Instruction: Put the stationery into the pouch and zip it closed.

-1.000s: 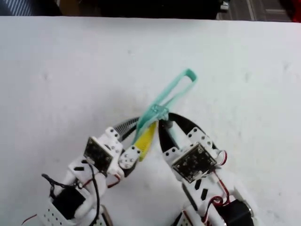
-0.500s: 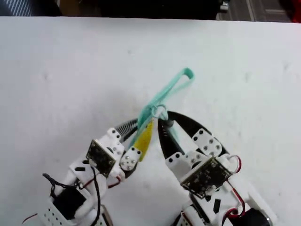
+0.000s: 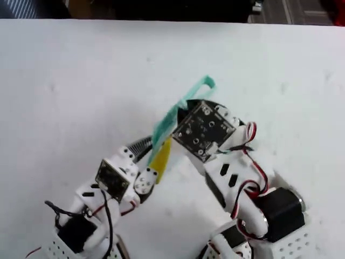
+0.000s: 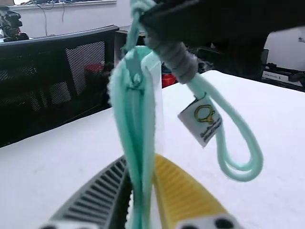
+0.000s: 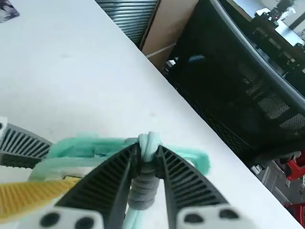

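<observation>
A teal pouch (image 4: 136, 119) stands on edge, and my left gripper (image 4: 143, 164) is shut on it between the grey finger (image 4: 95, 200) and the yellow finger (image 4: 183, 195). My right gripper (image 5: 148, 152) is shut on the zipper pull's teal knot (image 5: 148, 142), just above a grey bead (image 5: 143, 193). A teal wrist strap (image 4: 238, 152) with a small tag (image 4: 202, 121) hangs from the pull. In the high view the right arm's wrist (image 3: 205, 129) covers part of the pouch's middle. The pouch edge (image 3: 164, 127) and far end show beside it. No loose stationery shows on the table.
The white table (image 3: 81, 81) spreads wide around both arms. A black mesh chair (image 5: 248, 95) stands beyond the table's far edge. The two arm bases sit close together at the near edge.
The right arm has swung away from the near edge and over the pouch, carrying the zipper pull with it. The pouch's far end has shifted slightly left. The left gripper has kept its hold.
</observation>
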Action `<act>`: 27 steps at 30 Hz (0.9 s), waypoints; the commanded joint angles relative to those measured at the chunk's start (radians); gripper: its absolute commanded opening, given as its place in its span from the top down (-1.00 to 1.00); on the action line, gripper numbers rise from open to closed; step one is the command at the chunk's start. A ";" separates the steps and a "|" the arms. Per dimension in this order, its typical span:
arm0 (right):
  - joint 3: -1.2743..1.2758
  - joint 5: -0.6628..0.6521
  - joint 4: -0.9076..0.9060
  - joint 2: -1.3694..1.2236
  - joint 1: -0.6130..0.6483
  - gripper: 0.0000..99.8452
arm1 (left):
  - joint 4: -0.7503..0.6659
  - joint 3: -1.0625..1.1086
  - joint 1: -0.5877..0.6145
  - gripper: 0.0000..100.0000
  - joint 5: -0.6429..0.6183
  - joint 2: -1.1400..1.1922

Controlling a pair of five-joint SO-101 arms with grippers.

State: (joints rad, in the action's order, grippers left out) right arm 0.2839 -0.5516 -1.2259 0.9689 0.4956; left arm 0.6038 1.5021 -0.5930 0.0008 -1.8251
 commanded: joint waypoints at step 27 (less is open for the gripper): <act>-0.048 0.035 0.160 -0.140 -0.174 0.97 | 0.204 -0.161 0.025 0.96 0.006 -0.001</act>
State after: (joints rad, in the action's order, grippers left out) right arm 0.2777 -0.5224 -1.1139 0.8339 0.3928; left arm 0.8002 1.3917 -0.5762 -0.0008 -1.8159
